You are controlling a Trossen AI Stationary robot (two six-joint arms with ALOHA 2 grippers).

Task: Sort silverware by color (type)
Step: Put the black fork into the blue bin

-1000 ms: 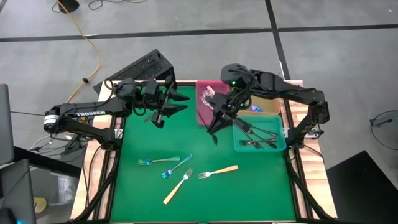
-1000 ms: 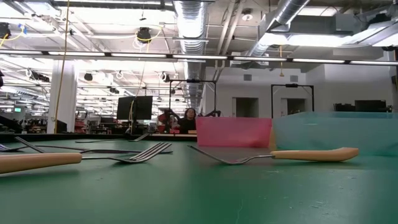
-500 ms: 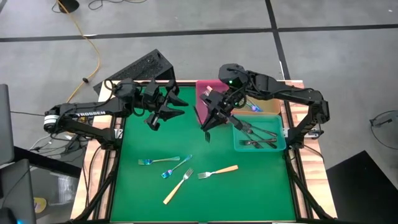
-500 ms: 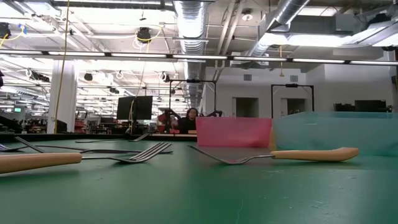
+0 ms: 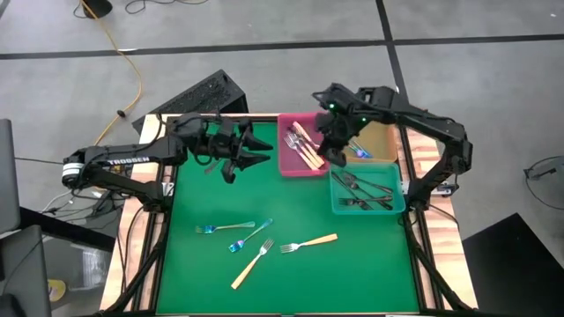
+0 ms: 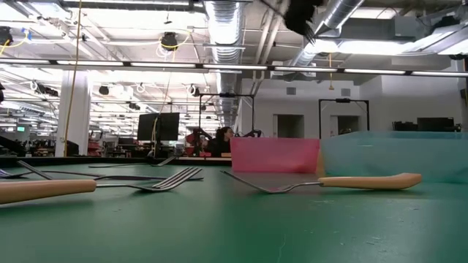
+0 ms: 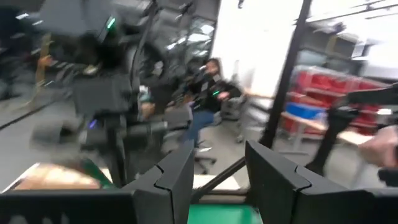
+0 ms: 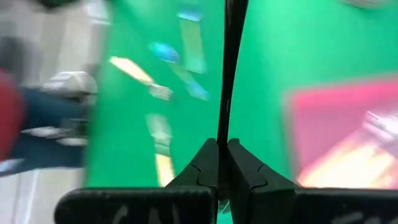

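Green bench [image 5: 352,273] held four forks; my right gripper [image 5: 330,151] had its jaws clamped on a black fork [image 8: 229,74] over the pink bin [image 5: 289,167], best carried onward to the teal bin [image 5: 398,208]; my left gripper [image 5: 251,151] waited half open, empty

On the mat [image 5: 291,264], 4 forks [image 5: 264,242] lie near the front centre. Behind them, 3 bins [image 5: 370,198] cluster at the right rear, each holding forks. The 2 arms hang above the rear.
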